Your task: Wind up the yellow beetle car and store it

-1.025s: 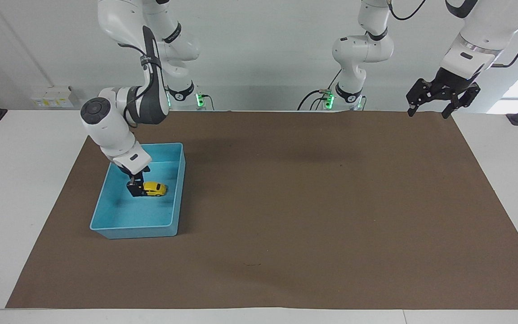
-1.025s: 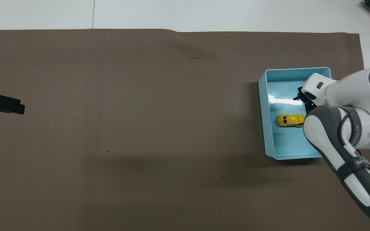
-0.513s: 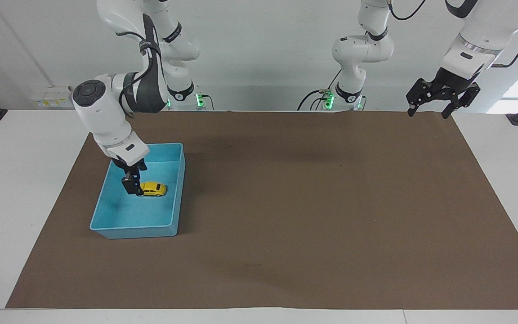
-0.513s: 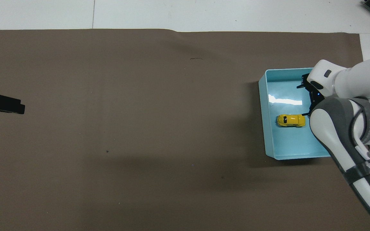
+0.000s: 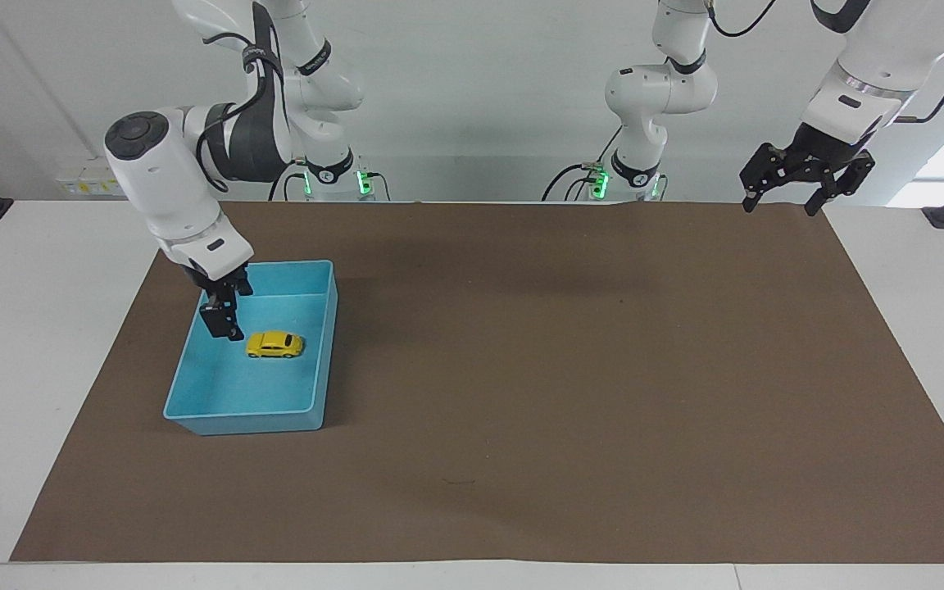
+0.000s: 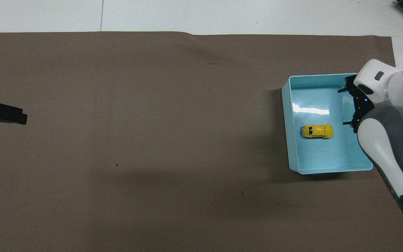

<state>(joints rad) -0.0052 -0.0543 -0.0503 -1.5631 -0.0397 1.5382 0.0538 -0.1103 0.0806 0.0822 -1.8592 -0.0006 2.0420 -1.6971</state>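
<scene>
A: How are the arms sitting?

B: In the facing view the right arm is bending down from the upper left of the frame, its white wrist tilting over the blue bin (image 5: 193, 385). The right claw (image 5: 222, 321) is hanging empty just above the bin's edge, clear of the car, with its fingers spread. In the overhead view it (image 6: 349, 106) is showing at the right of the frame, over the bin's outer wall.

A: And the other arm?

B: The left arm is waiting at the upper right of the facing view. The left claw (image 5: 783, 201) is hanging over the corner of the brown mat (image 5: 562, 369), fingers spread and holding nothing.

A: What is hard to see?

B: In the overhead view the left claw (image 6: 2, 113) is cut off by the left edge of the frame, showing only as a dark bar. The right arm's grey and white forearm is covering part of the bin's right edge there. The white counter (image 5: 29, 328) is running out of the frame at both sides.

A: How is the car looking?

B: The yellow beetle car (image 5: 274, 344) is sitting upright on its wheels on the bin's floor, near the middle. It (image 6: 316, 131) is tiny, rounded and bright yellow, with dark windows and lying crosswise in the bin.
</scene>
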